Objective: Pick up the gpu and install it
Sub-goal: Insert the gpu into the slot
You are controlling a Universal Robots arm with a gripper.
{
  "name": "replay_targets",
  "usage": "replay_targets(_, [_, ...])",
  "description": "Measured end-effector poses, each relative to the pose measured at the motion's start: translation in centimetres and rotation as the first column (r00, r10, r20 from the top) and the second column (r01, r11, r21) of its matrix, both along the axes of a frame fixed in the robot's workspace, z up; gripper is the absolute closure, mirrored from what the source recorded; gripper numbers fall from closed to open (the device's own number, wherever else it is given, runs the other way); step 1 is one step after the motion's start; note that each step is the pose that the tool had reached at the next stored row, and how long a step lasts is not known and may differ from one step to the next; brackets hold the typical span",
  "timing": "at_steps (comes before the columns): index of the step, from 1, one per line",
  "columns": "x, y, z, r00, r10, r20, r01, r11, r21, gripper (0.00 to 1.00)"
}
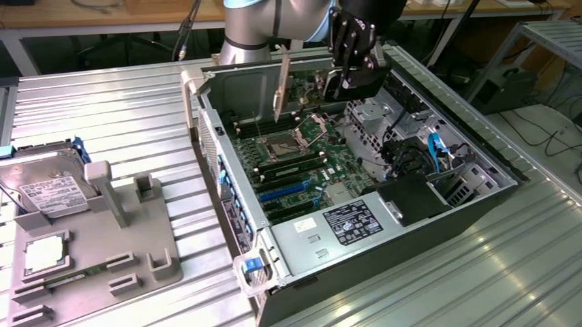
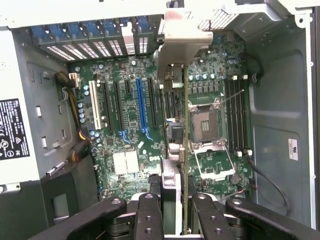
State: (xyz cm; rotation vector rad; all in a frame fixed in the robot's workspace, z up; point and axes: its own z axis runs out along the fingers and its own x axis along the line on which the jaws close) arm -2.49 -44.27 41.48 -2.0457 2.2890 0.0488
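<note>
Gpu (image 2: 175, 130) clamped in jaws, edge-on, faces hidden

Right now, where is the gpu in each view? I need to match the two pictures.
Exterior view: the gpu hangs upright in the gripper, above the open case.
Wrist view: the gpu is seen edge-on, clamped in the gripper, over the motherboard.
Shared landmark: the long blue slot on the motherboard.
</note>
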Motion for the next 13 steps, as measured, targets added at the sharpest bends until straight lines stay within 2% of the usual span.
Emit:
replay_targets(5, [-0.23,0.0,-0.26,1.0,0.0,0.0001,0.0,1.0,0.0007,0.72])
replay_targets(7, [-0.24,-0.01,-0.53,1.0,0.0,0.0001,0.0,1.0,0.0048,0.72])
replay_targets(12, [-0.44,-0.01,-0.9,1.0,0.005,0.0,-0.005,1.0,0.0069,0.72])
replay_targets(13, [-0.57,-0.03,-0.94,1.0,0.01,-0.0001,-0.01,0.9999,0.0094,0.72])
